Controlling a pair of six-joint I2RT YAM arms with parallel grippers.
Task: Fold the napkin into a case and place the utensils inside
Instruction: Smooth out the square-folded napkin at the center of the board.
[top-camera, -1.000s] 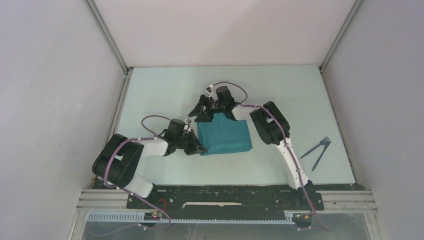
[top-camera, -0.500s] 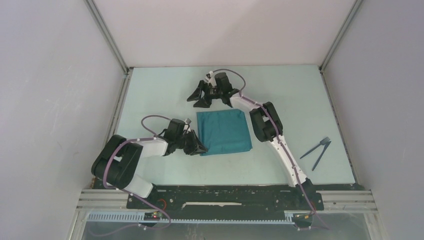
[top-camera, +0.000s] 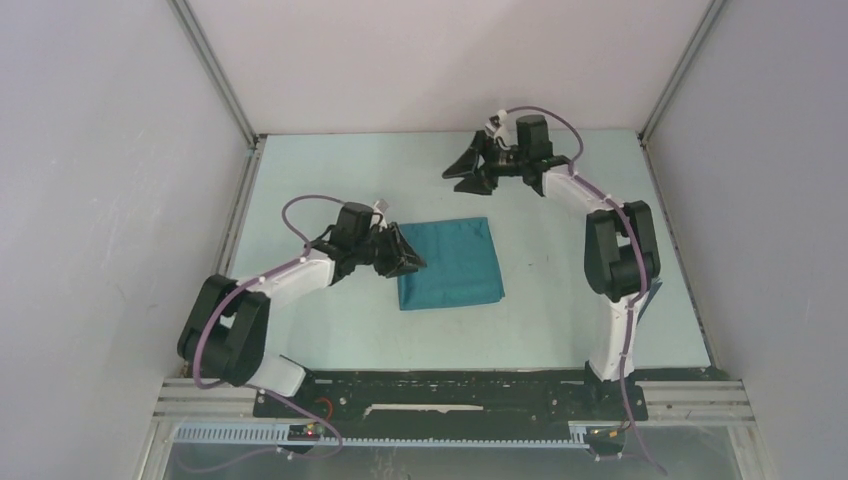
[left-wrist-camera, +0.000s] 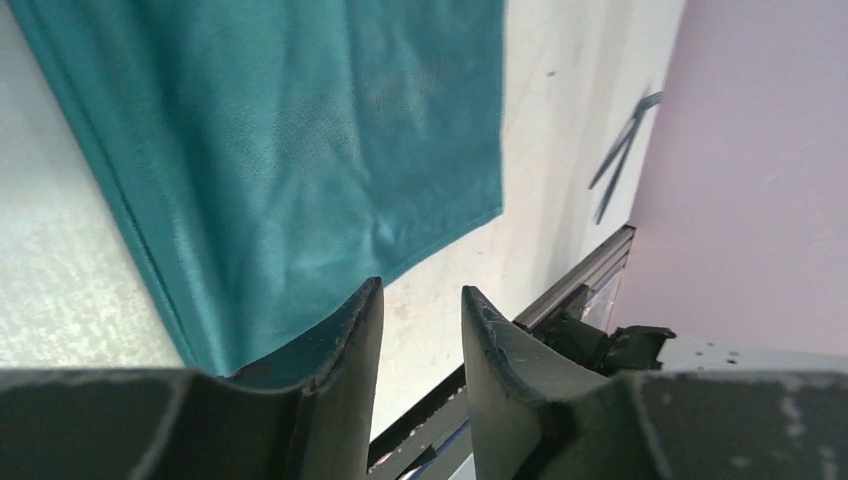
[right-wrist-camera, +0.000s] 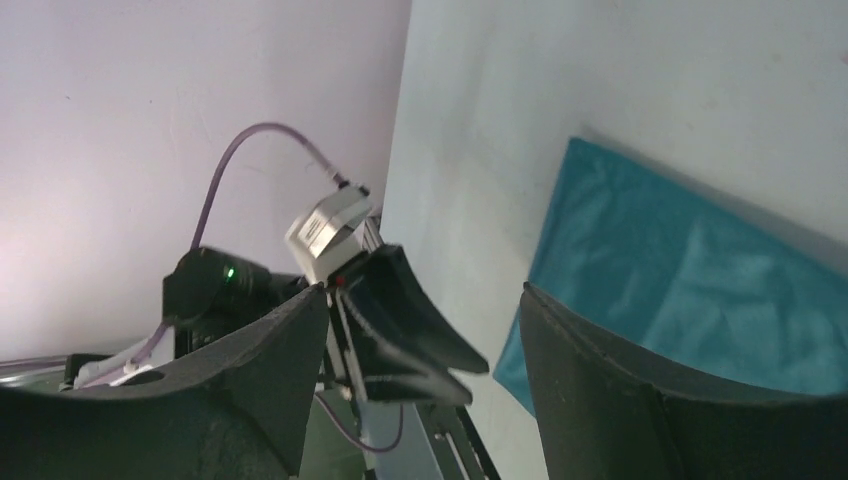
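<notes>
Now that the napkin (top-camera: 448, 262) lies flat in the middle of the table (top-camera: 330, 180), almost square and not yet a thin case, another fold looks due. The left gripper (top-camera: 412, 258) sits right at its left edge, so the cloth lies just to that gripper's right. Its jaws are partly open and hold nothing. The right gripper (top-camera: 458, 178) is well apart, past the far edge, wide open and empty. The utensils (left-wrist-camera: 622, 150) lie far off to the right.
</notes>
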